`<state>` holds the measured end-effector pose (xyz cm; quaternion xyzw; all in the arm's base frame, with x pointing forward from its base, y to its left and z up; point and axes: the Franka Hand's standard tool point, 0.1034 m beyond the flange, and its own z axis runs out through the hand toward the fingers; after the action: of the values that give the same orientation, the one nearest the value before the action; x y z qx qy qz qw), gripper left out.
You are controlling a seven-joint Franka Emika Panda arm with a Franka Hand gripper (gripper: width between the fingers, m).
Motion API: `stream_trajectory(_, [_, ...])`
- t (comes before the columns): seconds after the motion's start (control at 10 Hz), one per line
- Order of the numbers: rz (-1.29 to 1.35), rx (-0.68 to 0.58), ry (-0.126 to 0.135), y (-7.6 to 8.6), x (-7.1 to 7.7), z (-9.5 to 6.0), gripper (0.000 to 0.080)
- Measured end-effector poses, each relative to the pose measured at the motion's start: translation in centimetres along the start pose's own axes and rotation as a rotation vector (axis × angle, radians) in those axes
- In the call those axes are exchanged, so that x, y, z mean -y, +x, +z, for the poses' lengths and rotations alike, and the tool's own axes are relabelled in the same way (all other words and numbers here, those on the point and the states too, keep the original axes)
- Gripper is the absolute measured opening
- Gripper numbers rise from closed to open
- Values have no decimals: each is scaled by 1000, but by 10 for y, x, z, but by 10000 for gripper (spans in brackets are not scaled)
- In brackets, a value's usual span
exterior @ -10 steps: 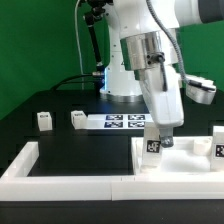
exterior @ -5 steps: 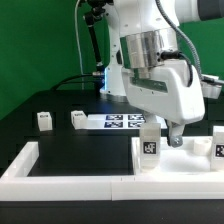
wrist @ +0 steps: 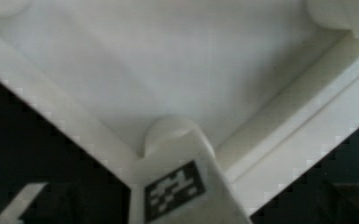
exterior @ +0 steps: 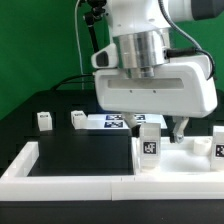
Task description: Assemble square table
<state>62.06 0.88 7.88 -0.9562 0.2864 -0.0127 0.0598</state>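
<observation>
The pincer hangs wide and empty over the panel, just beside a leg upright at its corner, a second leg at the exterior view's right, a third leg and fourth leg on the bench beside the marker board.

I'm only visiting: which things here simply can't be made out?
Marker board: exterior view, part of its middle hidden behind the gripper.
Rightmost leg: cut by the exterior view's right edge.
Leg tag: wrist view, blurred, pattern unreadable.
</observation>
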Motion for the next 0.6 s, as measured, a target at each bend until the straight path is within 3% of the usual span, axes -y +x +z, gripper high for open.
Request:
stream_trajectory(0.1, [-200,-8,-15,4,-1,-2,649])
stream_trajectory(0.3, [-236,-7,-15,4,-2,-2,649])
stream_trajectory(0.4, [-219,-8,-15,4,-2,-2,555])
stream_trajectory(0.5, [-206,-8,-14,4,-2,-2,555])
stream_trajectory(0.6, [-142,-8,-13,4,-1,-1,354])
